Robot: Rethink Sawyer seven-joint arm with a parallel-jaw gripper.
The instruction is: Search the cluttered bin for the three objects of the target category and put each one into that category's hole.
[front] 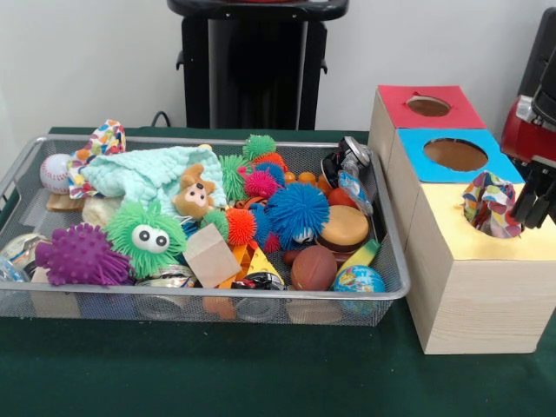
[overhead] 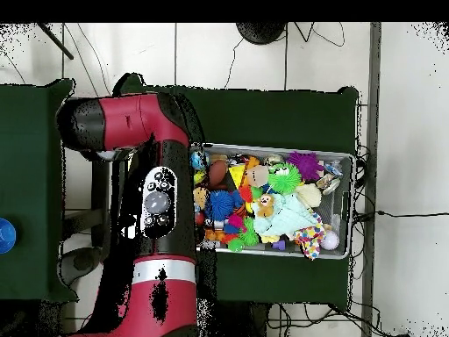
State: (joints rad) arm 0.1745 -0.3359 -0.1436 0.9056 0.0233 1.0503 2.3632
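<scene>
The wire-mesh bin [front: 261, 295] is full of toys; it also shows in the overhead view [overhead: 351, 204]. One white printed cloth piece [front: 489, 204] stands in the hole of the yellow-topped box [front: 447, 221] and sticks up out of it. My gripper [front: 532, 207] is just right of that cloth, apart from it, open and empty. A second printed cloth [front: 102, 141] lies at the bin's far left corner and shows in the overhead view [overhead: 309, 239]. I see no third one. In the overhead view my arm [overhead: 158, 202] hides the boxes and the gripper.
Blue-topped [front: 456, 156] and red-topped [front: 428, 106] boxes stand behind the yellow one. A mint knitted cloth [front: 143, 174], spiky balls [front: 298, 211], a baseball [front: 54, 172], a wooden block [front: 211, 254] and a small globe [front: 359, 280] fill the bin. The pedestal [front: 256, 65] stands behind.
</scene>
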